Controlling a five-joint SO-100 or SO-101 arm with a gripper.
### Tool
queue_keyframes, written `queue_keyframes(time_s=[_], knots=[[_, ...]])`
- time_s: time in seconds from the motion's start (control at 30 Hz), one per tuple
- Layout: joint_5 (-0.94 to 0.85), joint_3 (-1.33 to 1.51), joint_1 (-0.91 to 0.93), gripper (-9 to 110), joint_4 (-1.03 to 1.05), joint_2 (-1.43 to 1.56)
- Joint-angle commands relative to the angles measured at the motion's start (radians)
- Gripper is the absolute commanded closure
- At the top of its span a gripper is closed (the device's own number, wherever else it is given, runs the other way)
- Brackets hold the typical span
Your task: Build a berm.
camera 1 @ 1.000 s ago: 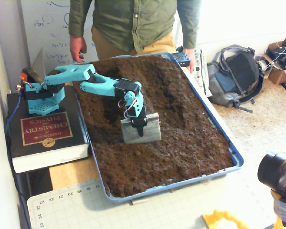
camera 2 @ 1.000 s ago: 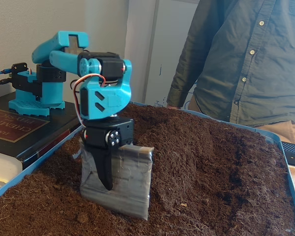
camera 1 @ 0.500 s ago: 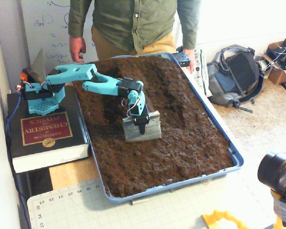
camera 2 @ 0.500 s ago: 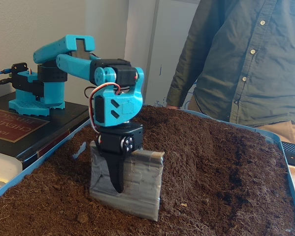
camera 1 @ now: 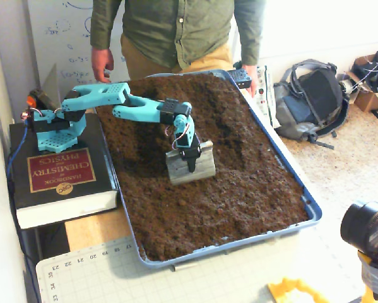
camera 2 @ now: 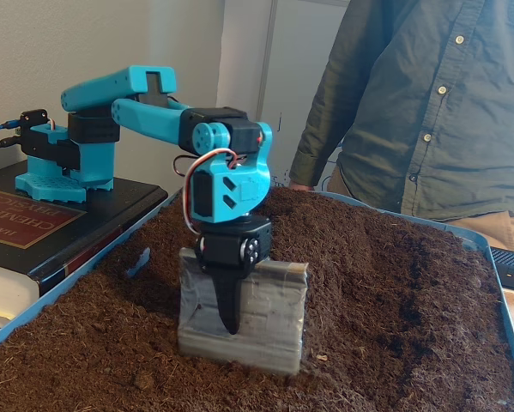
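The gripper (camera 1: 190,165) (camera 2: 231,319) is holding a flat gray blade (camera 1: 190,168) (camera 2: 244,313), pinched tight and standing upright in the dirt. The blade's bottom edge is sitting in the soil near the middle of the blue tray (camera 1: 310,205) (camera 2: 51,296). The berm (camera 1: 230,120) (camera 2: 351,257) is lying in the upper middle of the high fixed view. Its long side is running from the upper left down to the lower right there. The blade is standing just beside its lower end.
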Motion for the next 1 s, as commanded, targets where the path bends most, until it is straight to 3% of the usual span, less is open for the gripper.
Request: queue_keyframes(time_s=[0.0, 0.97], knots=[[0.011, -0.038, -0.158, 101, -0.002, 0.021], [0.012, -0.035, -0.216, 101, 0.011, 0.278]])
